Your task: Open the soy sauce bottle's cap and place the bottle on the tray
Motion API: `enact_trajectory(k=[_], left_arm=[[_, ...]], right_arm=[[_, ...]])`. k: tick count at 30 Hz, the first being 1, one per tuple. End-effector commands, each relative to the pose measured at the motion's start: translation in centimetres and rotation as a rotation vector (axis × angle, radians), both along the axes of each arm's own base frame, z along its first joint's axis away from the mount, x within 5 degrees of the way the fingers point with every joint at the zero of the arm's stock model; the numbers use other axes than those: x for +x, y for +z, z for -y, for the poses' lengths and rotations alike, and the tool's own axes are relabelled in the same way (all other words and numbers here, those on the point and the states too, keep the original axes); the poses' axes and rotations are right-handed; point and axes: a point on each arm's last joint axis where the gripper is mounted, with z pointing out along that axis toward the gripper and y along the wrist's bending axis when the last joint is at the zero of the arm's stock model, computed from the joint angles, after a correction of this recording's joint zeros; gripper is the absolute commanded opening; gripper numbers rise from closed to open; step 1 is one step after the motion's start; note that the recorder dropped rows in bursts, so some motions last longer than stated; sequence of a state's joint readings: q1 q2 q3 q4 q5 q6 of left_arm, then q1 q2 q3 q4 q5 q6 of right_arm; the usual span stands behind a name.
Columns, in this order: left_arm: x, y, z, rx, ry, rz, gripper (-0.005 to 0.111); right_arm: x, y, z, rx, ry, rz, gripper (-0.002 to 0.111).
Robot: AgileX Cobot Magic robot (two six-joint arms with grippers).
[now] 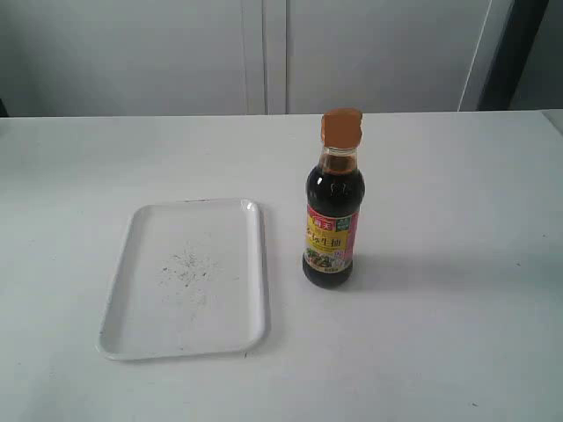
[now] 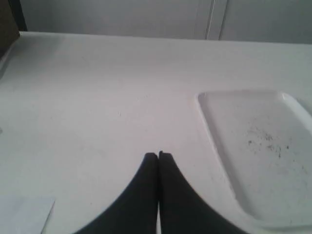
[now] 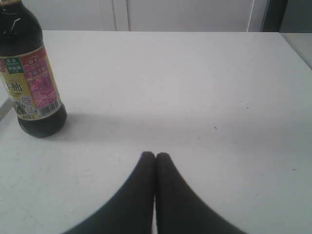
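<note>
So the bottle (image 1: 332,215) stands upright on the worktop (image 1: 457,264) just right of the tray (image 1: 132,290), cap (image 1: 341,127) on — nearer the right gripper (image 3: 155,155). Both grippers' jaws pressed together, left gripper (image 2: 158,155) by the tray.

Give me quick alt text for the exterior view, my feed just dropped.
A soy sauce bottle stands upright on a white table, its orange-brown cap closed. An empty white tray with faint dark specks lies to its left in the picture, close by but not touching. No arm or gripper shows in this view.
</note>
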State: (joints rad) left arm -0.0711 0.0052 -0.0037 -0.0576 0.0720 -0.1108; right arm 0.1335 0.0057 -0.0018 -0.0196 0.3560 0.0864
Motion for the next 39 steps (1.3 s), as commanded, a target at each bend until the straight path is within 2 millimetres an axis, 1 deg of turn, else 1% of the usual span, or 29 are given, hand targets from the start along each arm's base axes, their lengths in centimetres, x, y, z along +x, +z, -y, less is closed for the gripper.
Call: enact_trajectory(k=[1,4,8,14,15,19,20,23,24,27,28,29,31,33,35,39], left_arm=[[0.2,1.4,-0.2,-0.041,0.024,0.163,0.0],[0.2,2.1,-0.3,-0.044,0.034,0.246,0.0],[0.2,2.4,-0.3,-0.046,0.036,0.266,0.0],[-0.2,5.5,-0.3,-0.043,0.029,0.298,0.0],[0.1,6.7,-0.2,-0.047,0.028,0.279,0.0],[1.3,8.7,-0.2,-0.02,0.027,0.245,0.0],[2.2,9.7,-0.1,-0.016,0.029,0.224,0.0],[3.8,10.9,0.0,-0.006,0.033,0.212,0.0],[4.7,11.5,0.0,0.011,0.033,0.211,0.0],[6.4,12.1,0.1,0.033,0.03,0.171,0.0],[6.8,12.1,0.2,0.038,0.028,0.167,0.0],[8.0,12.1,0.4,0.056,0.015,0.175,0.0],[9.0,11.9,0.7,0.051,-0.017,0.185,0.0],[10.0,11.8,1.3,0.063,-0.072,0.207,0.0],[11.8,11.6,2.8,0.098,-0.232,0.251,0.0],[13.9,11.5,4.7,0.071,-0.43,0.279,0.0]], right_arm=[[0.0,0.0,0.0,0.002,-0.006,0.009,0.0],[0.0,0.0,0.0,0.002,-0.006,0.009,0.0],[0.0,0.0,0.0,0.002,-0.006,0.009,0.0],[0.0,0.0,0.0,0.002,-0.006,0.009,0.0],[0.0,0.0,0.0,0.002,-0.006,0.009,0.0],[0.0,0.0,0.0,0.002,-0.006,0.009,0.0],[0.0,0.0,0.0,0.002,-0.006,0.009,0.0],[0.0,0.0,0.0,0.002,-0.006,0.009,0.0],[0.0,0.0,0.0,0.002,-0.006,0.009,0.0],[0.0,0.0,0.0,0.002,-0.006,0.009,0.0],[0.0,0.0,0.0,0.002,-0.006,0.009,0.0],[0.0,0.0,0.0,0.002,-0.006,0.009,0.0],[0.0,0.0,0.0,0.002,-0.006,0.009,0.0],[0.0,0.0,0.0,0.002,-0.006,0.009,0.0],[0.0,0.0,0.0,0.002,-0.006,0.009,0.0],[0.0,0.0,0.0,0.002,-0.006,0.009,0.0]])
